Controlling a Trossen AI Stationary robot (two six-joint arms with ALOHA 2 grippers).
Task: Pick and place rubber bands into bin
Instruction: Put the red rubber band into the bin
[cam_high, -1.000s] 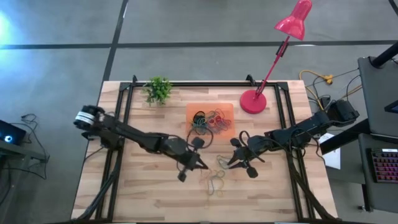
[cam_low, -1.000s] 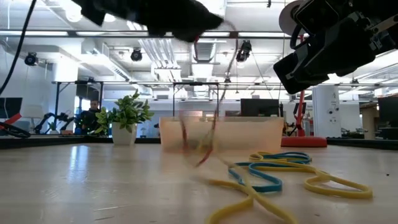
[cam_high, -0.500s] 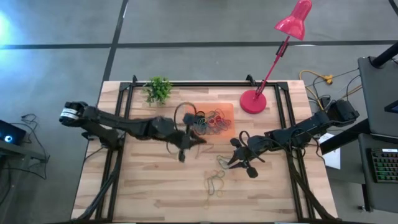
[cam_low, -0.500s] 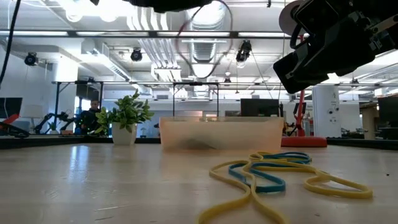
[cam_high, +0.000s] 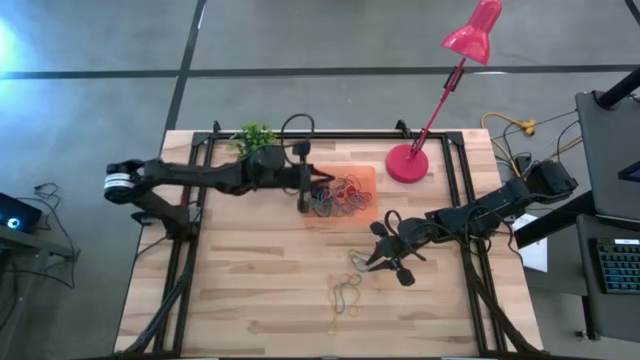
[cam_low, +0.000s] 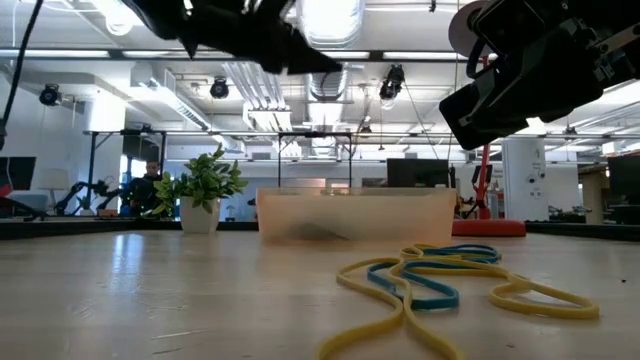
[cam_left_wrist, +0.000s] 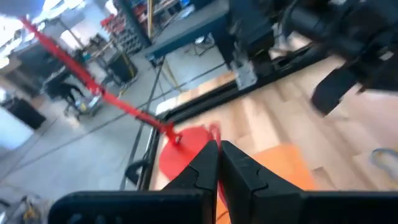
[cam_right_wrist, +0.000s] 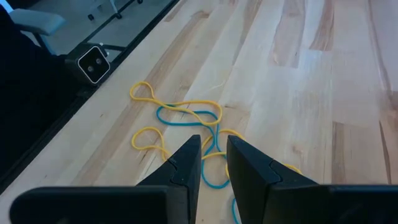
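Left gripper (cam_high: 308, 193): jaws pressed together, a thin red band pinched between them in the left wrist view; it hangs over the bin's plant-side edge. Right gripper (cam_high: 372, 259): dark wedge-shaped fingers (cam_right_wrist: 186, 163) sit a narrow gap apart, nothing pinched, well above the wood on the side of the bin away from the lamp.

Bin (cam_high: 365, 172): shallow rectangular tray, translucent orange plastic; from table height its wall looks frosted. Inside it, a tangled heap of thin bands (cam_high: 338, 194) in red, green and dark colours.

Loose bands (cam_high: 346, 291) lie flat on the table, well apart from the bin, beyond the right gripper: thin yellow loops overlapping a blue one, curled and kinked.

Table (cam_high: 250, 300): pale wood planks with visible grain, black metal frame at the edges. Small green plant (cam_high: 255, 142) near the bin's corner; red lamp base (cam_high: 406, 163), round and glossy, just beside the bin's other end.
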